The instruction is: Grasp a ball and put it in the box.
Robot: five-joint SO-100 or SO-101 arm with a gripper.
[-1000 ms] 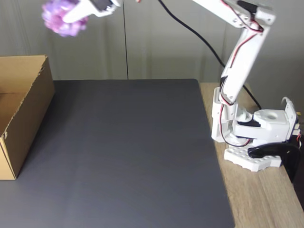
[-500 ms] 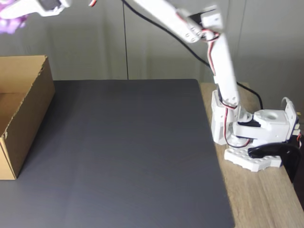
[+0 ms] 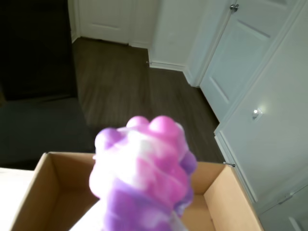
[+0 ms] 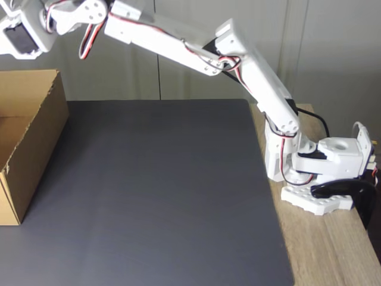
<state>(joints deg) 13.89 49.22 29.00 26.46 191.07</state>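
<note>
The knobbly pink-and-purple ball (image 3: 144,168) looms close in the wrist view, held up in the air by my gripper (image 3: 137,214). A pale bit of jaw shows at its lower left. Below and behind the ball lies the open brown cardboard box (image 3: 226,192). In the fixed view the box (image 4: 38,119) stands at the left edge. My white arm (image 4: 178,47) stretches from the right across to the top left corner. Its wrist (image 4: 24,33) is above the box and the fingers run past the frame edge.
A dark grey mat (image 4: 161,190) covers most of the table. The arm's base (image 4: 321,173) sits on the wooden strip at the right. Past the box, the wrist view shows dark floor (image 3: 125,82) and white doors (image 3: 260,96).
The arm has swung further left and stretched out. The ball, seen at the fixed view's top left before, has passed out of that view over the box.
</note>
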